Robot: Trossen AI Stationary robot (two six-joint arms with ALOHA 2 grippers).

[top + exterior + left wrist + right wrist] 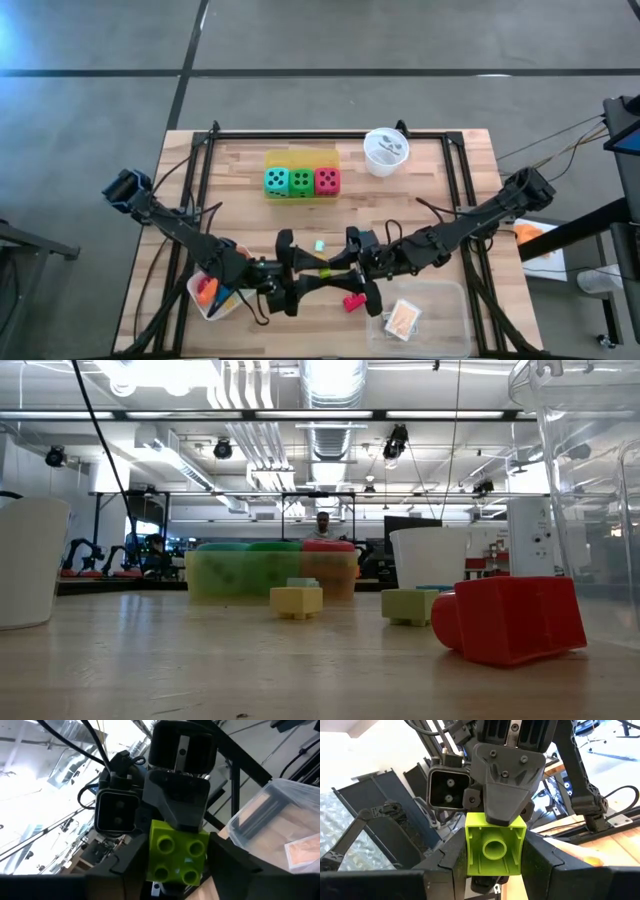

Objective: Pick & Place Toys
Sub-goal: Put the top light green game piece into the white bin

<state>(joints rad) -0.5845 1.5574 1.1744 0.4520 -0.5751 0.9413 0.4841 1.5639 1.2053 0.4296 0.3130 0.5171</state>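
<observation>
A lime green block (325, 270) hangs above the table's near middle, between my two grippers. My left gripper (305, 275) reaches in from the left and is closing on it. My right gripper (345, 268) reaches in from the right and is shut on it. In the left wrist view the block (177, 852) shows its four studs. The right wrist view shows its hollow underside (495, 850). A red block (352, 302), a small teal block (319, 245) and a yellow block (296, 600) lie on the table. Three dice (300, 181) sit in a yellow tray. My left gripper is closing on two opposite side walls (151, 857) of the lime block with its two fingers, coming level from the table's left. The block is lifted clear of the table, its studded face turned toward this gripper. My right gripper pinches the block's other two side walls (522, 851) between its two fingers, coming level from the table's right. Its fingers stand crosswise to the left gripper's fingers (505, 802). The block's hollow underside faces this gripper.
A white tray (196, 300) with orange blocks stands at the near left. A clear tray (440, 300) with a card stands at the near right. A round white cup (385, 152) stands at the far right, and the yellow tray (300, 160) at the far middle.
</observation>
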